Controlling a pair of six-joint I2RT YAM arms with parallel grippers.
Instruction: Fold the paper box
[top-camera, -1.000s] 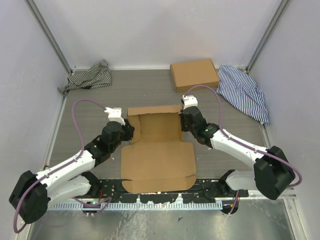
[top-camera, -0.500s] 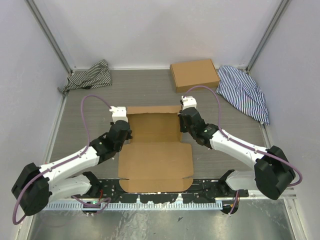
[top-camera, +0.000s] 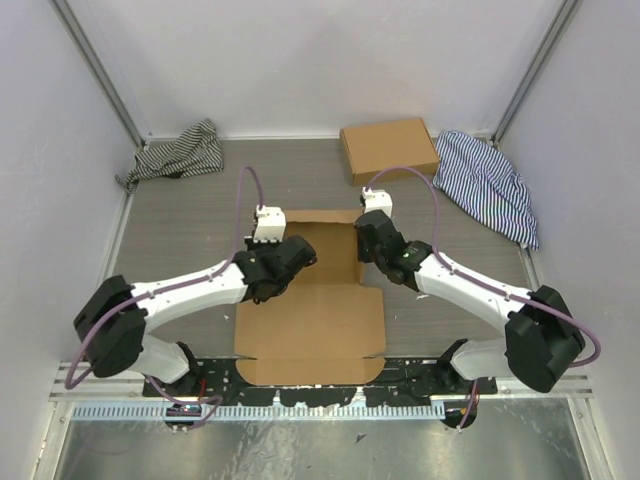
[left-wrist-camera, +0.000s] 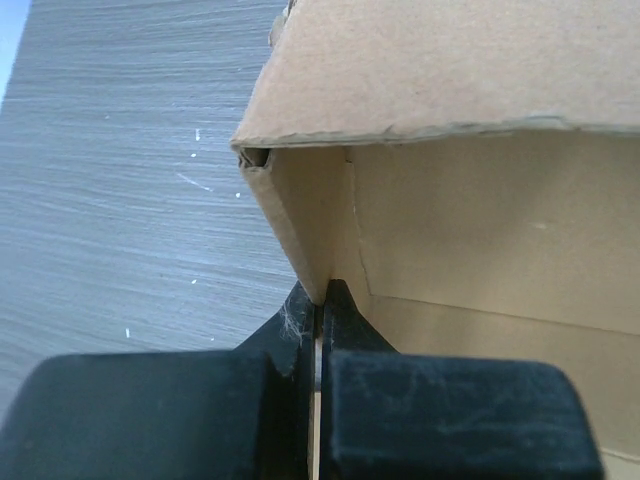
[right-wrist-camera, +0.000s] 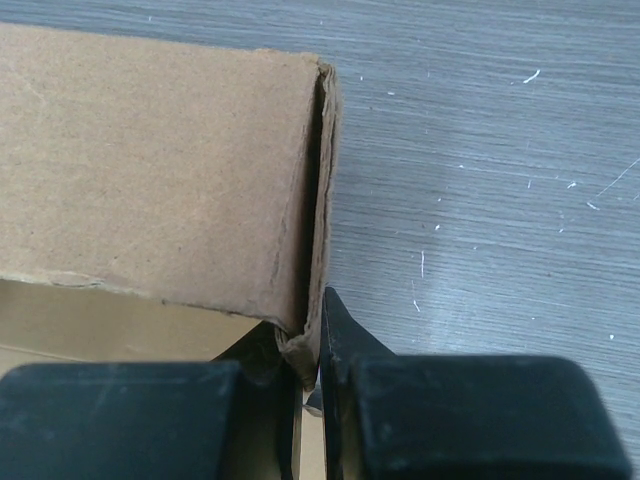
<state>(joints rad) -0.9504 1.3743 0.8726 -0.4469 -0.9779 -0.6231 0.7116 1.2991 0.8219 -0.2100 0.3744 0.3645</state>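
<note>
Plain brown and creased, the paper box (top-camera: 312, 318) lies mid-table (top-camera: 180, 225) between my arms. Its far half is raised into a shallow tray with side walls, and its near half is a flat lid panel reaching toward my bases. My left claw (left-wrist-camera: 320, 302) is clamped on the tray's left wall, the board pinched between black fingers. My right claw (right-wrist-camera: 308, 340) grips the doubled end of the right wall. A closed cardboard box (top-camera: 389, 149), a dark striped cloth (top-camera: 178, 150) and a blue striped cloth (top-camera: 490, 180) sit by the far wall.
</note>
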